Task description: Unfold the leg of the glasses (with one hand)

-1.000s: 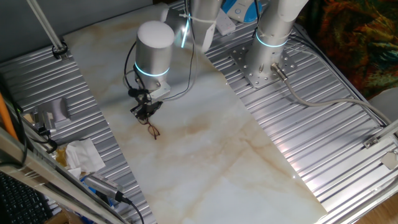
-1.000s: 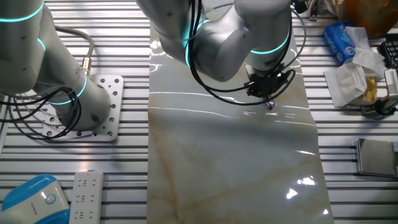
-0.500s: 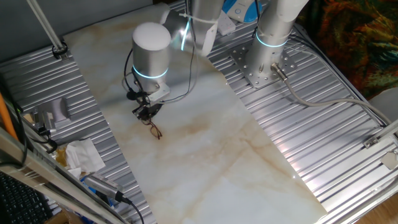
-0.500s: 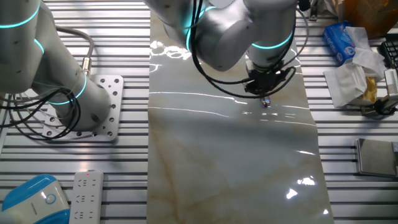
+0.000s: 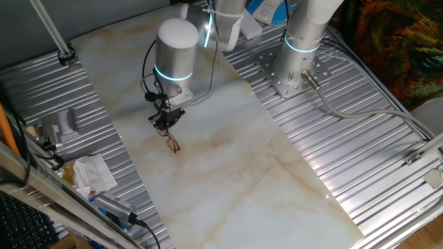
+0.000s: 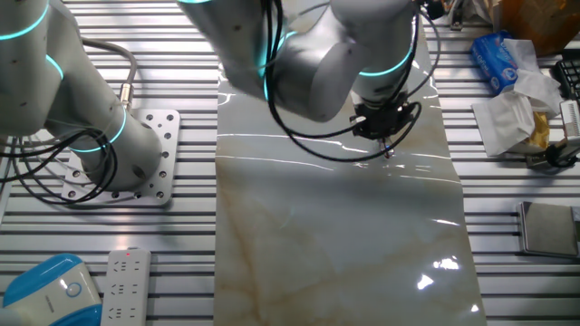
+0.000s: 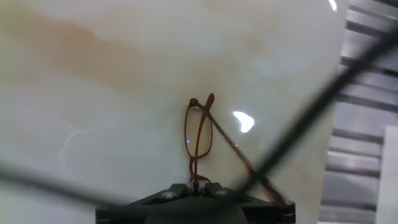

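The glasses [image 7: 199,134] have a thin reddish-brown wire frame and stand on edge on the marble tabletop. In the hand view one arm [image 7: 239,155] swings out to the lower right, away from the lenses. My gripper [image 7: 198,185] is shut on the near end of the glasses frame, at the bottom of the hand view. In one fixed view the gripper [image 5: 166,122] hangs just above the glasses [image 5: 172,144] at the marble's left part. In the other fixed view the gripper [image 6: 384,136] covers most of the glasses [image 6: 390,153].
The marble slab [image 5: 228,159] lies on a ribbed metal table [image 5: 360,152]. Crumpled tissue [image 5: 90,173] and small tools lie at the left edge. A second arm's base [image 5: 294,66] stands at the back. A dark cable [image 7: 298,130] crosses the hand view.
The gripper has shifted slightly and turned at the wrist while still holding the glasses. The glasses stay at about the same spot on the marble.
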